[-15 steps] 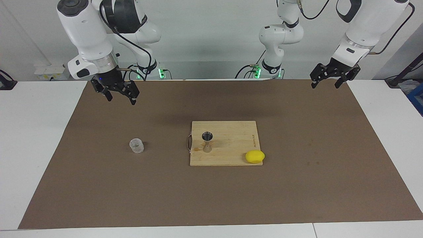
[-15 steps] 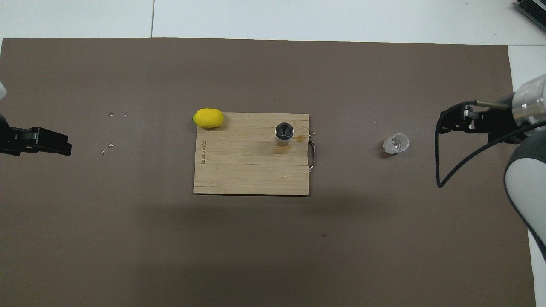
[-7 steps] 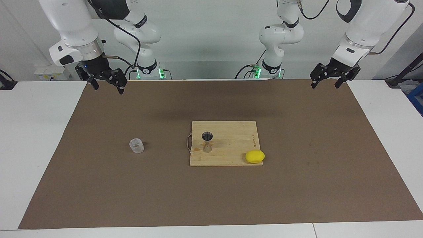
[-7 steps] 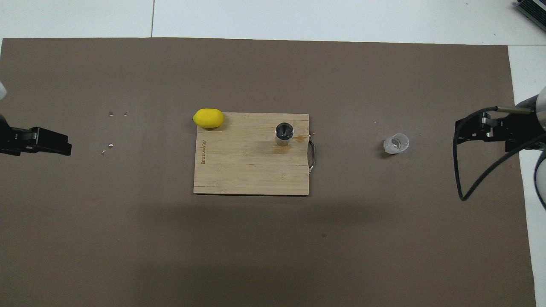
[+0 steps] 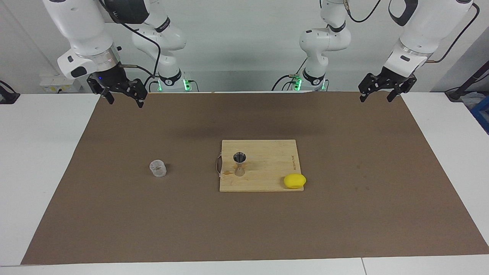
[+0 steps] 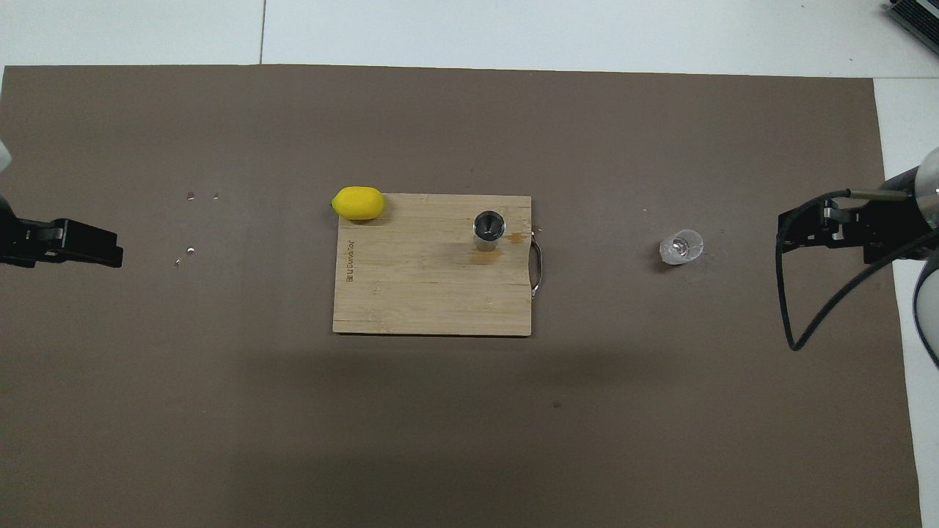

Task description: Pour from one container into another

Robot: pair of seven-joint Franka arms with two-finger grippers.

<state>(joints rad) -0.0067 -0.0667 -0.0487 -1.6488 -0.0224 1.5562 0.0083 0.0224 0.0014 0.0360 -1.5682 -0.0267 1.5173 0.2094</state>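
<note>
so facing view: clear cup (image 5: 157, 168) upright on mat, beside cutting board (image 5: 267, 179) toward right arm's end; jigger (image 5: 239, 163) upright on board, ready to receive. right gripper (image 5: 123, 100) and left gripper (image 5: 376, 96) raised, fingers apart, empty. overhead view: cup off board handle end, jigger mouth up.

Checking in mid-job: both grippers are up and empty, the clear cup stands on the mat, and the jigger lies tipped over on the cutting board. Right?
One error: the jigger stands upright on the cutting board, as the facing view shows. The clear cup does stand on the mat, with left gripper and right gripper empty.
</note>
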